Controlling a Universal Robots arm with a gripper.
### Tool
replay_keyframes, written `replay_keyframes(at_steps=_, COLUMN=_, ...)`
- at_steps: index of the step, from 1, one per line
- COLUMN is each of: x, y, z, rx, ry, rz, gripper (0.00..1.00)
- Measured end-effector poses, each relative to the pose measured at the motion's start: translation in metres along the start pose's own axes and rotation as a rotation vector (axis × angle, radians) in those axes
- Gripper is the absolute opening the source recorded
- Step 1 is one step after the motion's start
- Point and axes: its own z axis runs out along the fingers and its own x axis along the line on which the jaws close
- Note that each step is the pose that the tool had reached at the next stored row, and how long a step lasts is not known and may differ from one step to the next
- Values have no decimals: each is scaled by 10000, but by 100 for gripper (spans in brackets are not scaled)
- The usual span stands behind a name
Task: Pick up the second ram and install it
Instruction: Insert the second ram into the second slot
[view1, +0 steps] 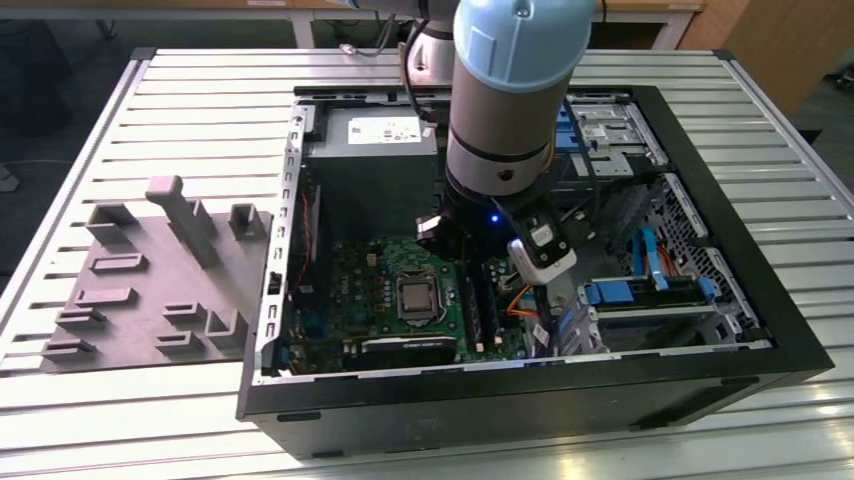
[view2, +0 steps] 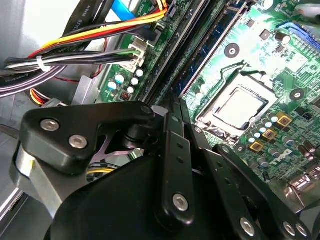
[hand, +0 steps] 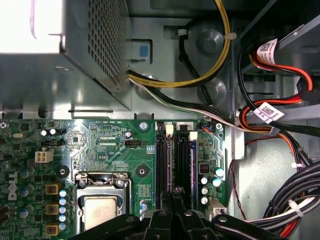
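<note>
Green circuit board fills the floor of the open computer case (view1: 747, 345), and the arm has the gripper (hand: 175, 197) down over the long black memory slots (hand: 162, 165) beside the processor socket (hand: 102, 210). In the first wrist view the fingers (hand: 179, 192) come to a narrow point right over the slots, close together, and they seem to pinch a thin edge there, though the linkage hides the tips and I cannot tell for certain whether they grip the second ram or merely press on it. The second ram (view2: 210, 47) appears in the second wrist view as a slim dark blue-green strip with a row of small black chips, lying along a slot that runs away from the fingertips; whether it is fully seated is too hard to judge. To do this step well, I would judge that the stick must stay square to its slot along the whole length, the push should go straight down and evenly, and the end latches should be free to close. A tilt would jam one end. The bundled cables (hand: 295, 195) lie well to one side and do not foul the slots. The grey moulded tray (view1: 147, 290) on the table stands apart from the case, at the exterior view's left.
</note>
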Motion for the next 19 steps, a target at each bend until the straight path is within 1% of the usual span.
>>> replay_keyframes(at_steps=1, x=0, y=0, z=0, rx=0, ry=0, rz=0, gripper=18)
replay_keyframes(at_steps=3, x=0, y=0, z=0, rx=1, ry=1, rz=0, gripper=18)
replay_keyframes(at_steps=4, x=0, y=0, z=0, rx=0, ry=1, rz=0, gripper=25)
replay_keyframes(at_steps=7, x=0, y=1, z=-7, rx=0, ry=1, rz=0, gripper=25)
replay_keyframes(at_steps=10, x=-2, y=4, z=-69, rx=0, ry=1, rz=1, gripper=25)
replay_keyframes(at_steps=17, x=-8, y=16, z=-266, rx=9, ry=-1, rz=-1, gripper=25)
replay_keyframes(at_steps=18, x=-9, y=17, z=-282, rx=14, ry=-3, rz=-1, gripper=25)
replay_keyframes(at_steps=19, x=-9, y=17, z=-282, rx=11, ry=-4, rz=-2, gripper=25)
